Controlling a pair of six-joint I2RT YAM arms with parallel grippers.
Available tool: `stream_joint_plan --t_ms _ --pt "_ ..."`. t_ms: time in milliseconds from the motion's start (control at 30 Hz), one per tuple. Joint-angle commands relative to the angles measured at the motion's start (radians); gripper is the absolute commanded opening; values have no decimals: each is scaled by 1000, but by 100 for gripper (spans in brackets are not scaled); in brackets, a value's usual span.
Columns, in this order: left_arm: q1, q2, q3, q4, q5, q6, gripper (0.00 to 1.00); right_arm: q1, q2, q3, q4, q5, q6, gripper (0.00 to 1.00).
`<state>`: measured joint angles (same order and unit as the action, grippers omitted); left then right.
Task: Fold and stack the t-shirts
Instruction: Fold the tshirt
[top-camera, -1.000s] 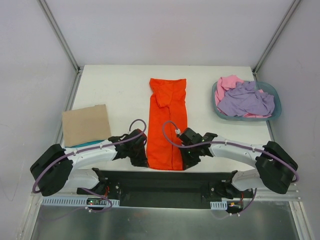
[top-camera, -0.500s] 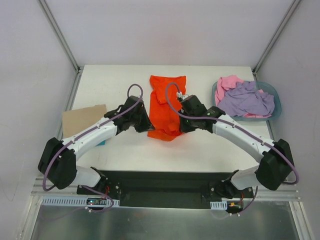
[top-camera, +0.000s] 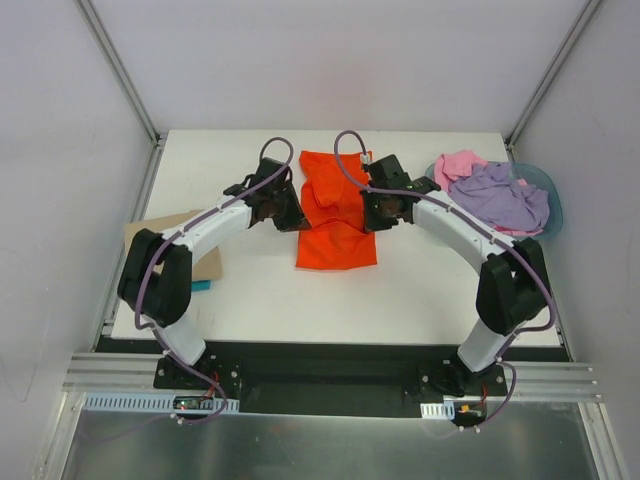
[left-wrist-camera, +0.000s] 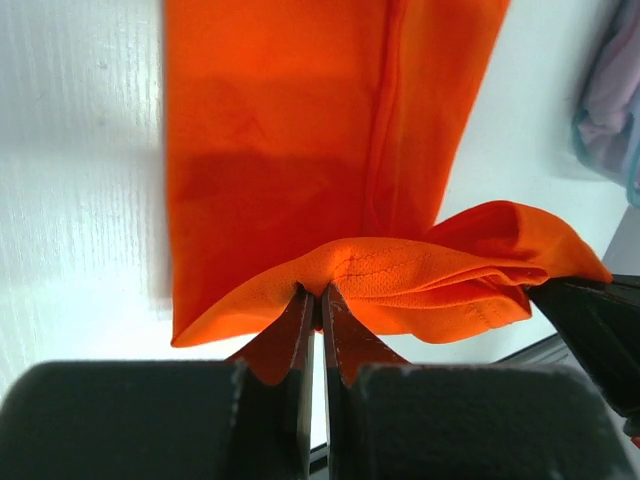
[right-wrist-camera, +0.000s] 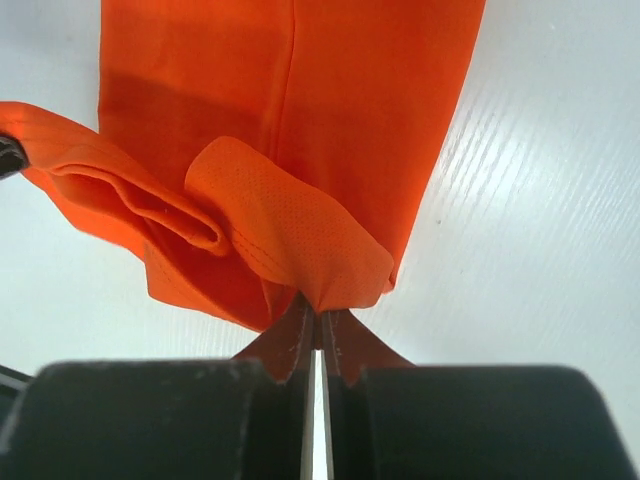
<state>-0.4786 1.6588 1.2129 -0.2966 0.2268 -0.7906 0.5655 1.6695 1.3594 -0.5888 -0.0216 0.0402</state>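
Note:
The orange t-shirt (top-camera: 335, 220) lies on the white table (top-camera: 420, 290), folded to a narrow strip and doubled over toward the back. My left gripper (top-camera: 283, 213) is shut on its near hem at the left side (left-wrist-camera: 318, 290). My right gripper (top-camera: 383, 212) is shut on the same hem at the right side (right-wrist-camera: 320, 305). Both hold the hem lifted over the far half of the orange t-shirt (left-wrist-camera: 300, 130); the cloth (right-wrist-camera: 290, 90) below lies flat. The lilac t-shirt (top-camera: 493, 198) and the pink t-shirt (top-camera: 455, 165) lie crumpled in the blue-grey basin (top-camera: 553, 205) at the back right.
A brown cardboard sheet (top-camera: 205, 262) lies at the table's left edge, partly under my left arm, with a small teal object (top-camera: 202, 285) at its near edge. Metal frame posts stand at the back corners.
Both grippers have carried the shirt's near hem from the front of the table toward the back, folding the long strip about in half. The shirt now covers a shorter stretch of table.

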Motion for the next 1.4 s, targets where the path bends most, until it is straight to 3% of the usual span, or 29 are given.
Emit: stream_joint_plan --t_ms 0,233,433,767,833,867,900,933,967,1000,1033,1067,1100,1133,1367 --pt "15 71 80 -7 36 37 0 -33 64 99 10 -37 -26 0" --pt "32 111 117 -7 -43 60 2 -75 202 187 -5 -38 -33 1" --pt "46 170 171 -13 -52 90 7 -95 242 230 1 -25 -33 1" --pt "63 295 261 -33 -56 106 6 -131 315 271 -8 -29 -33 5" --pt "69 309 295 -38 -53 110 14 -134 341 303 -9 -26 -64 12" --pt "71 317 306 -39 -47 114 25 -141 352 325 -16 -31 -69 18" --pt "74 318 319 -41 -21 119 40 -145 369 366 -26 -43 -71 35" --pt "74 315 333 -45 -12 120 50 -150 372 389 -49 -61 -82 41" --pt "74 300 335 -45 2 126 68 -156 374 403 -58 -105 -86 49" --pt "74 289 333 -45 8 129 75 -157 357 412 -65 -119 -91 62" --pt "74 277 320 -47 11 132 99 -157 343 408 -65 -132 -92 69" --pt "74 248 307 -49 9 134 99 -156 328 400 -63 -156 -94 78" --pt "74 230 291 -49 11 134 99 -156 293 385 -59 -172 -91 94" --pt "72 213 252 -49 16 133 99 -156 271 345 -43 -190 -89 100" --pt "72 36 36 -45 32 91 99 -145 176 132 128 -489 4 97"
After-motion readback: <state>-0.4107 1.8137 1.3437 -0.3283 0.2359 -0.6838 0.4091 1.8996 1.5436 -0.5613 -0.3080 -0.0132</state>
